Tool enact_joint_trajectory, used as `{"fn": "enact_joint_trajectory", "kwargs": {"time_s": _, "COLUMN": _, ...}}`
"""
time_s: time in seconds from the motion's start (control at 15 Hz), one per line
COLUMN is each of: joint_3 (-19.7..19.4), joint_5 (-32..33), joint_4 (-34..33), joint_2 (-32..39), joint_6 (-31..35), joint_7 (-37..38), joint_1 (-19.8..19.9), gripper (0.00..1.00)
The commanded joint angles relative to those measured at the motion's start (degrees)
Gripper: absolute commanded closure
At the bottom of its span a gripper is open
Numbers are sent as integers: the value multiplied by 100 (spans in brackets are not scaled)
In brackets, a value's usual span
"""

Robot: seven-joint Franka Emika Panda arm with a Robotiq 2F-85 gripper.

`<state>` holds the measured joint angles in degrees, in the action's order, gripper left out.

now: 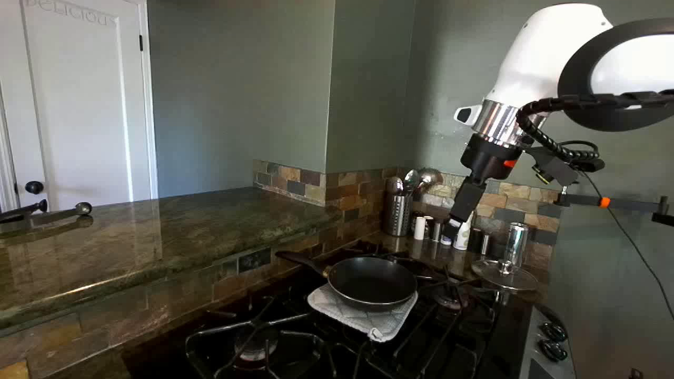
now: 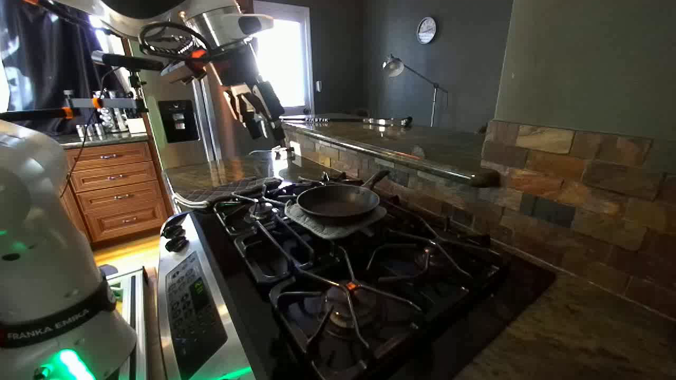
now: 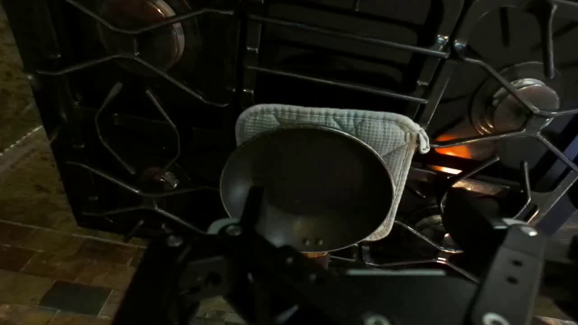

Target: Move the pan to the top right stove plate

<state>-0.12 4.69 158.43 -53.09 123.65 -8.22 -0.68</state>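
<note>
The black frying pan [image 1: 373, 281] rests on a white quilted cloth [image 1: 368, 319] in the middle of the hob. The pan [image 2: 338, 200] shows in both exterior views, its dark handle [image 1: 300, 260] pointing to the raised ledge. In the wrist view the pan [image 3: 307, 180] shows from above, its handle mostly hidden by the gripper. The top right stove plate, a back burner with dark grate [image 2: 429, 256], is bare; in the wrist view it is at the lower left [image 3: 158, 178]. My gripper [image 2: 268, 132] is open and empty, well above the hob and apart from the pan [image 3: 356, 203].
A raised granite ledge [image 1: 210, 226] runs along the back of the hob. A steel utensil holder [image 1: 398, 213], small bottles, a steel canister [image 1: 517, 245] and a glass lid [image 1: 505, 275] stand beside it. A dark quilted mat [image 2: 227, 191] lies beyond the hob.
</note>
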Motion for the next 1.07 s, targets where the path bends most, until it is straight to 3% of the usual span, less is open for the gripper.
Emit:
{"fn": "enact_joint_trajectory", "kwargs": {"time_s": 0.0, "joint_3": -35, "joint_5": 39, "joint_4": 30, "joint_2": 10, "joint_6": -13, "joint_7": 33, "joint_1": -43, "gripper": 0}}
{"fn": "enact_joint_trajectory", "kwargs": {"time_s": 0.33, "joint_3": -35, "joint_5": 38, "joint_4": 80, "joint_2": 36, "joint_6": -13, "joint_7": 33, "joint_1": -42, "gripper": 0}}
{"fn": "enact_joint_trajectory", "kwargs": {"time_s": 0.73, "joint_3": -468, "joint_5": -268, "joint_4": -120, "joint_2": 1170, "joint_6": 307, "joint_7": 336, "joint_1": 196, "gripper": 0}}
{"fn": "enact_joint_trajectory", "kwargs": {"time_s": 1.0, "joint_3": -586, "joint_5": -342, "joint_4": -199, "joint_2": 1904, "joint_6": 891, "joint_7": 476, "joint_1": 353, "gripper": 0}}
